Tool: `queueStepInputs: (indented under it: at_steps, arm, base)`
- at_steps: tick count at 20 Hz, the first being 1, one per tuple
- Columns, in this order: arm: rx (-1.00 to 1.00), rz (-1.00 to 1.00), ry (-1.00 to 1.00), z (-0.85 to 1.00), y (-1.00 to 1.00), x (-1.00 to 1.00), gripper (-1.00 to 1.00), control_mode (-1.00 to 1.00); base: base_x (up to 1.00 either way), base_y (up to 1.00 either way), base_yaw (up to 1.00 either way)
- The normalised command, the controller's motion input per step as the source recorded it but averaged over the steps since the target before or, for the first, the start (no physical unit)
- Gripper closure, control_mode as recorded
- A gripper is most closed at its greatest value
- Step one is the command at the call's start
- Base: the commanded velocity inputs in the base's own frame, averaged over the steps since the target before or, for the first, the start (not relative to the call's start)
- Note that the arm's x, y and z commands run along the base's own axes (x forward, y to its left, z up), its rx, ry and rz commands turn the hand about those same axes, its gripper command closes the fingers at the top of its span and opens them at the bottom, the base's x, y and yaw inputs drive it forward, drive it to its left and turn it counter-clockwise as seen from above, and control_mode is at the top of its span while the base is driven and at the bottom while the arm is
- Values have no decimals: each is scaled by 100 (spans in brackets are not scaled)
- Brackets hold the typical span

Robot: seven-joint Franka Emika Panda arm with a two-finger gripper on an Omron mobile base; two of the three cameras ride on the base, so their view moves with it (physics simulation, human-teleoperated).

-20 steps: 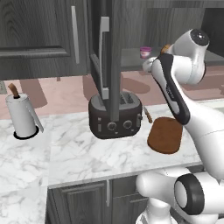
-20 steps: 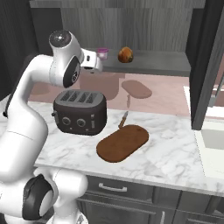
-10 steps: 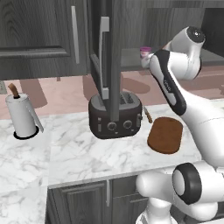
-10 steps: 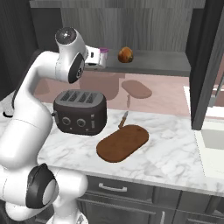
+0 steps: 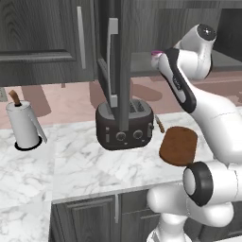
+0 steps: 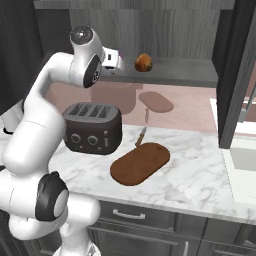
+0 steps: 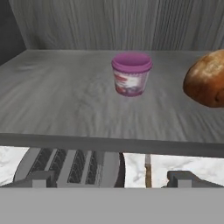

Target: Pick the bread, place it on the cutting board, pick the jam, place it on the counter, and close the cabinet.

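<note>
The jam [image 7: 131,74], a small pink-purple jar, stands on the open cabinet's grey shelf [image 7: 61,100], straight ahead of my gripper [image 7: 113,179]. The gripper is open, short of the shelf edge and empty. The bread [image 7: 208,83] lies on the same shelf to the jam's right, apart from it. From the right base view the bread [image 6: 143,62] sits just right of my hand [image 6: 114,60], which covers most of the jam [image 6: 120,53]. The cutting board [image 6: 140,162] lies bare on the counter [image 6: 200,165], below the shelf. The cabinet door [image 5: 116,61] stands open.
A dark toaster [image 5: 125,125] stands on the counter under my hand, left of the cutting board [image 5: 178,144]. A paper towel holder [image 5: 23,125] is at the far left. A second open door [image 6: 235,75] hangs over a sink [image 6: 245,160] at the right.
My hand has lifted slightly and moved in toward the shelf, closer to the jam. The jam, bread and board have not moved.
</note>
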Motion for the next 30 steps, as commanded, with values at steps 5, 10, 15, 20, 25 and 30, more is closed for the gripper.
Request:
queueStepInputs:
  at_steps: [5, 10, 15, 20, 25, 30]
  arm:
    - [0, 0, 0, 0, -3, 30, -100, -100]
    - [0, 0, 0, 0, -4, 30, -100, -100]
    - [0, 0, 0, 0, -5, 32, -100, -100]
    - [0, 0, 0, 0, -4, 30, -100, -100]
    - [0, 0, 0, 0, -2, 32, -100, -100]
    - [0, 0, 0, 0, 0, 27, -100, -100]
  base:
    - [0, 0, 0]
    - [0, 0, 0]
    - [0, 0, 0]
    - [0, 0, 0]
    - [0, 0, 0]
    - [0, 0, 0]
